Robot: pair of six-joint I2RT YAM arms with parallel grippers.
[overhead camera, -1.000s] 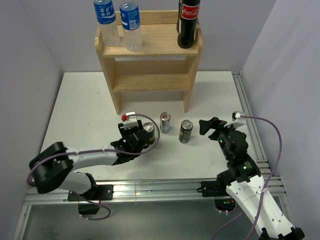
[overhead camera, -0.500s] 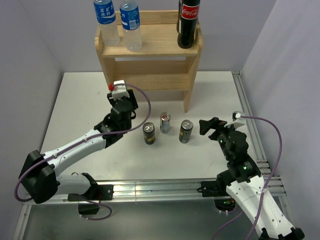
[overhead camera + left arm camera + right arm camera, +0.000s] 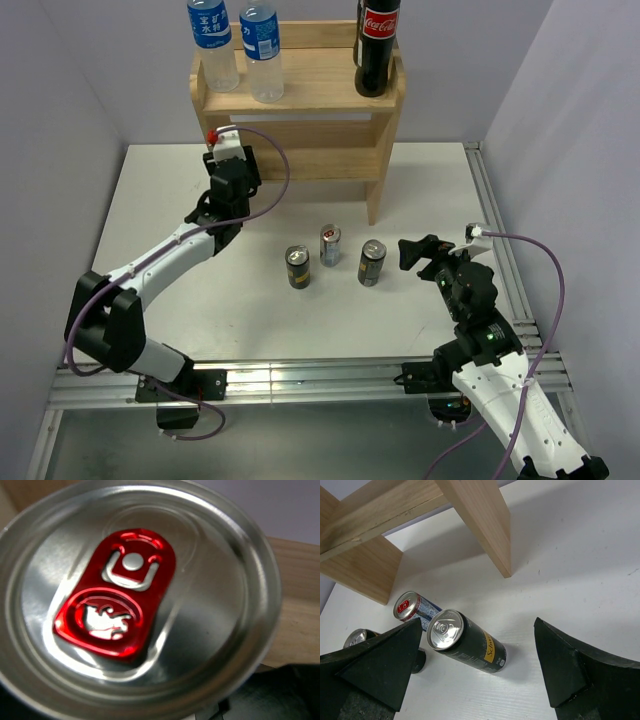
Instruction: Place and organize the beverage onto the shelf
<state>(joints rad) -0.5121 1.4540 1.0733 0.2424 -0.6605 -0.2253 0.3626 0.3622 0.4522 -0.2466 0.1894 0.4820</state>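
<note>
Two end effectors logged. Right end effector (image 3: 420, 250): fingers wide apart, near three upright cans (image 3: 330, 245) on the surface (image 3: 160, 200). Left end effector (image 3: 228, 190): clamped on a red-tab can (image 3: 135, 600), just before the shelf (image 3: 300, 165). Shelf stands at the surface's far edge; three bottles (image 3: 263, 50) on its top board.

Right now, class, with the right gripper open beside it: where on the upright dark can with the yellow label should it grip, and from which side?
Grip the dark cylindrical metal can with the yellow label around mid-body, coming in horizontally from its right. It stands upright, so its round side wall suits the two fingers. The open right gripper faces that side, and the silver red-tabbed can stands near its left.
</note>
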